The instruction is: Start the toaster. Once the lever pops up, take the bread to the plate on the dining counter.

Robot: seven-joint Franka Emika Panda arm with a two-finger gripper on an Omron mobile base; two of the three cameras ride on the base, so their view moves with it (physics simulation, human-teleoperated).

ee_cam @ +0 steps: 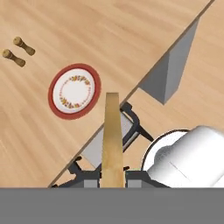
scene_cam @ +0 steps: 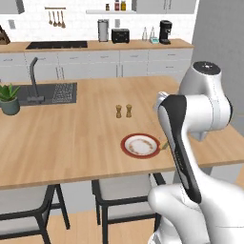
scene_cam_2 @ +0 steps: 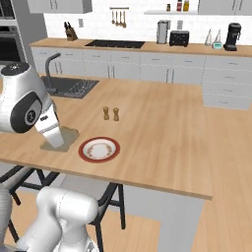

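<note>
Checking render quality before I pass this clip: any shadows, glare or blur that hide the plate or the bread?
Left base view: soft even light, plate sharp, arm just to its right. Right base view: bread casts a faint shadow on the dining counter. Hand view: no glare; bread edge-on, slightly soft.

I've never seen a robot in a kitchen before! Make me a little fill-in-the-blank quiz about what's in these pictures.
1. The thin tan slice held between the fingers is the ____.
2. The plate on the dining counter has a rim coloured ____.
3. The number of small wooden shakers standing just behind the plate is ____.
4. The toaster stands on the worktop along the tiled wall, and the dark appliance further right there is a ____ machine.

Missing words: bread; red; two; coffee
</note>
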